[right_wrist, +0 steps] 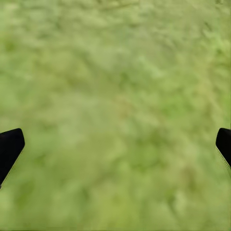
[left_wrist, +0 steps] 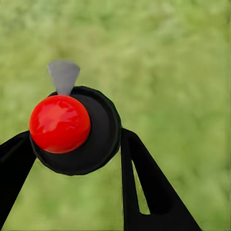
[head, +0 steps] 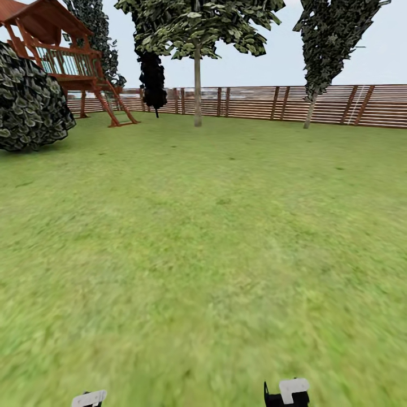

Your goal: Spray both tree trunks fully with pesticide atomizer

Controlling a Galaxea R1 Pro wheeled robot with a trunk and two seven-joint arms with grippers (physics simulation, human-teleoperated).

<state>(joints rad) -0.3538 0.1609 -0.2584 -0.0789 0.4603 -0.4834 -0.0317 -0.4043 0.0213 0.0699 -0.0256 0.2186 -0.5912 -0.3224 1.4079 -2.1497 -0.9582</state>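
While the robot stands on open grass, the following conditions apply:

Left gripper point(left_wrist: 77, 154): fingers point(left_wrist: 154, 187) pressed against the sides of the pesticide atomizer point(left_wrist: 77, 130), one dark finger on each side of the bottle body

Pesticide atomizer: held in the left gripper above the lawn; in the left wrist view it is seen end-on, with the round red top facing the camera, the dark body ringing it and the pale grey trigger projecting from its far edge

Right gripper point(right_wrist: 115, 149): fingers point(right_wrist: 9, 147) spread wide, one tip at each edge of the right wrist view, with blurred grass between them and no object held

Arms in head view: a white-and-black part of each arm sits at the lower edge, left point(head: 89, 398) and right point(head: 288, 393); the fingers themselves are out of that frame

Lawn point(head: 203, 254): green grass runs from the robot to the fence

Tree point(head: 197, 34): straight ahead, well apart from the robot, standing near the fence; pale bare trunk point(head: 197, 90) upright under a green leafy canopy

Second tree point(head: 330, 39): far right, near the fence; thinner trunk leaning slightly

Dark conifer point(head: 152, 79): just left of the central tree, by the fence

Fence point(head: 339, 104): reddish-brown horizontal slats across the far side

Play structure point(head: 62, 56): reddish wood, far left, with a ladder down to the grass

Shrub point(head: 31, 102): round, dark, at the left edge, in front of the play structure
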